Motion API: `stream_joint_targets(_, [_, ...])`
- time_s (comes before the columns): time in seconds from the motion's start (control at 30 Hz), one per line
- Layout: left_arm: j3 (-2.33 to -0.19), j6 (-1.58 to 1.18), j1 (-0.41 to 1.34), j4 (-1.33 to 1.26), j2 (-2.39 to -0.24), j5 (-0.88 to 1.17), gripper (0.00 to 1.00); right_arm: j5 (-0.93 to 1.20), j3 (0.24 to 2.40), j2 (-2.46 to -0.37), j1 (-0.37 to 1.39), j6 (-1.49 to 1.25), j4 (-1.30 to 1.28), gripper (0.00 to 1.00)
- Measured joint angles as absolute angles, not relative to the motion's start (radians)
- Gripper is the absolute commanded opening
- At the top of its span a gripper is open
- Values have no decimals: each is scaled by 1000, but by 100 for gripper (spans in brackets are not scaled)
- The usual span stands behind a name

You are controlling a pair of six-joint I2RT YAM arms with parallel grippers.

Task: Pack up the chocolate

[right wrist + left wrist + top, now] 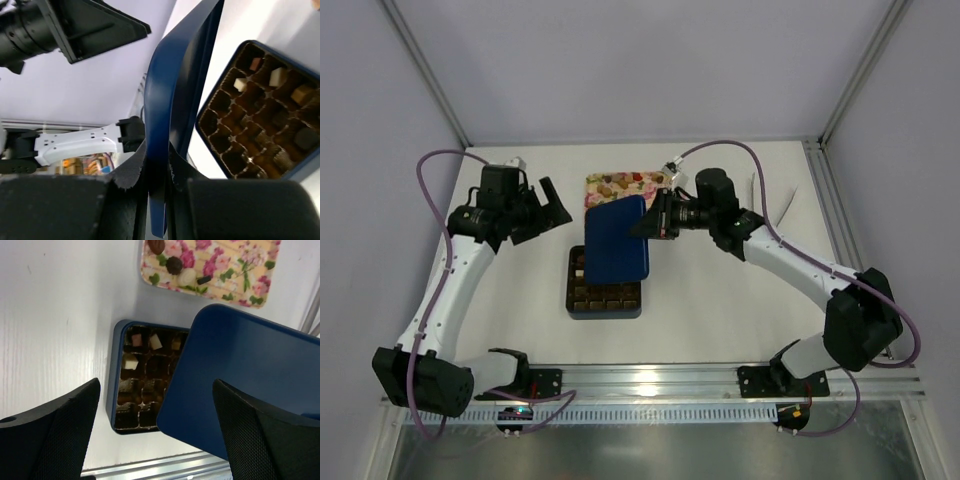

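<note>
Navy lid hangs tilted over the box, covering its right part in the left wrist view. One edge of it is pinched tight in the right gripper. Chocolate sits in several of the box's uncovered cells, mostly brown, with a few cream-white pieces toward its far side. More chocolate lies on a floral tray just beyond the box. Off to the box's left the left gripper hovers, fingers spread wide, holding nothing.
</note>
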State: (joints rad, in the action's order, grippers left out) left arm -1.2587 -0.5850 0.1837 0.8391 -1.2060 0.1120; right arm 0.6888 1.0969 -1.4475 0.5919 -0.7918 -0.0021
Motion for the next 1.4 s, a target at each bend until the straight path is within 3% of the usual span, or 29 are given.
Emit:
stream_joint_targets(0.27, [-1146,-566,184,846,-1183,105,91,751,943,-1585,596,-1098,502,4])
stream_joint_targets(0.43, [-1100,-566,184,838,-1176,105,91,754,903,-1653,609,-1186,674,4])
stream_joint_targets(1.4, [-912,-599,184,704,-1185,172,91,778,748,-1905,632,-1345,1061,4])
